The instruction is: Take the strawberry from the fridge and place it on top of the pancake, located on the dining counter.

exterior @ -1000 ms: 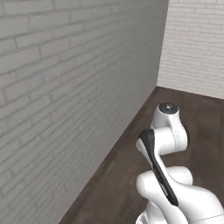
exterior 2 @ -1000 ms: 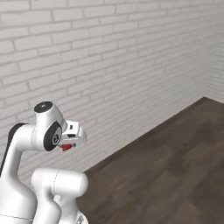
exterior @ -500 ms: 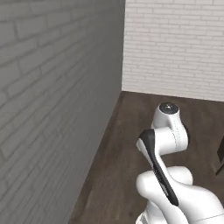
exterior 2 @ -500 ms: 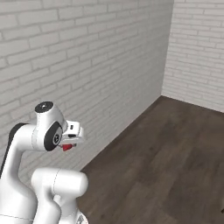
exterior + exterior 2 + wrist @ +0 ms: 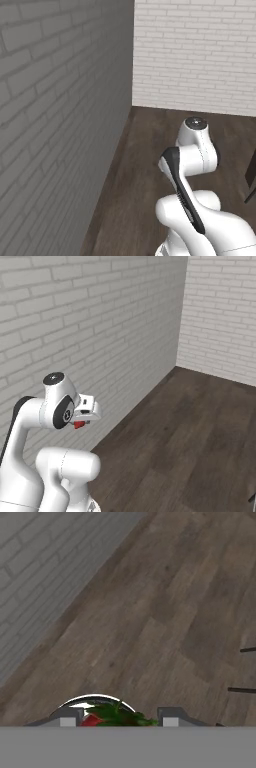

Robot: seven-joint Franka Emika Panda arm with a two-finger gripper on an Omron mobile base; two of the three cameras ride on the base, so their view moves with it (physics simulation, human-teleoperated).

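Observation:
My gripper [image 5: 80,423] is tucked close to the arm, pointing down at the floor, and a small red strawberry [image 5: 78,425] shows just under it. In the hand view the strawberry [image 5: 92,719], red with green leaves, sits between the two finger tips of the gripper [image 5: 120,718], which is shut on it. In the left base view the folded white arm [image 5: 192,150] hides the hand. The fridge, the pancake and the dining counter are out of view.
A grey brick wall [image 5: 60,125] runs along the left and meets a white brick wall [image 5: 195,55] at a corner ahead. Dark wooden floor [image 5: 190,431] spreads to the right. Thin dark legs of furniture [image 5: 242,689] show at the right edge.
Both base views have shifted: the wall corner has slid left, so the base has turned. The arm holds the same folded pose with the strawberry still in the gripper.

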